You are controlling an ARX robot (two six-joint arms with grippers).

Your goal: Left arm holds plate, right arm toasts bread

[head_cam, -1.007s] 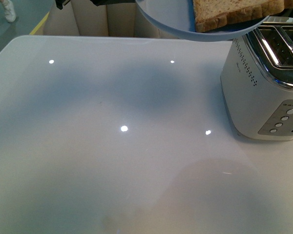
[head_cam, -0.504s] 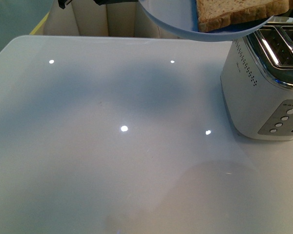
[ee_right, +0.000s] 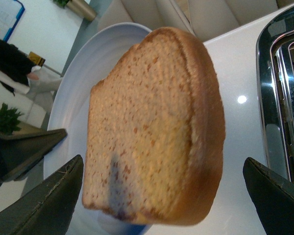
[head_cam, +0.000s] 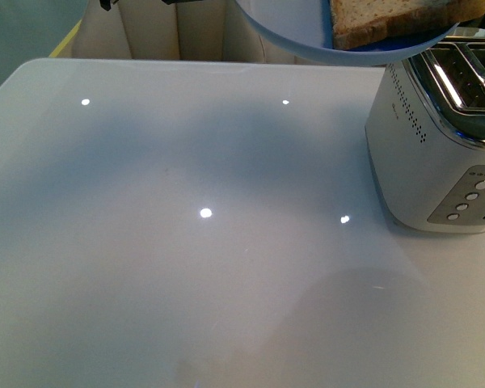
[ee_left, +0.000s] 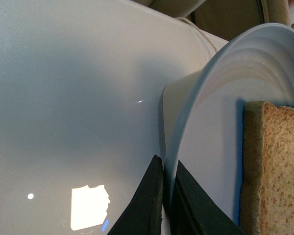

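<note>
The pale-blue plate (head_cam: 295, 28) hangs in the air at the top of the front view, beside the toaster's top. My left gripper (ee_left: 164, 169) is shut on the plate's rim (ee_left: 186, 122), one finger on each face. The bread (head_cam: 388, 20), a thick brown slice with a darker crust, lies on the plate (ee_right: 81, 93). In the right wrist view the bread (ee_right: 152, 127) fills the space between the fingers of my right gripper (ee_right: 162, 164). That gripper is open and wide, and neither finger touches the slice.
A white and chrome toaster (head_cam: 436, 137) stands at the table's right, its slots (ee_right: 284, 98) open upward next to the plate. The glossy white table (head_cam: 186, 242) spreads below. Beige chairs (head_cam: 153, 28) stand beyond the far edge.
The plate with the bread has drifted slightly up and to the right in the front view. The toaster has not moved.
</note>
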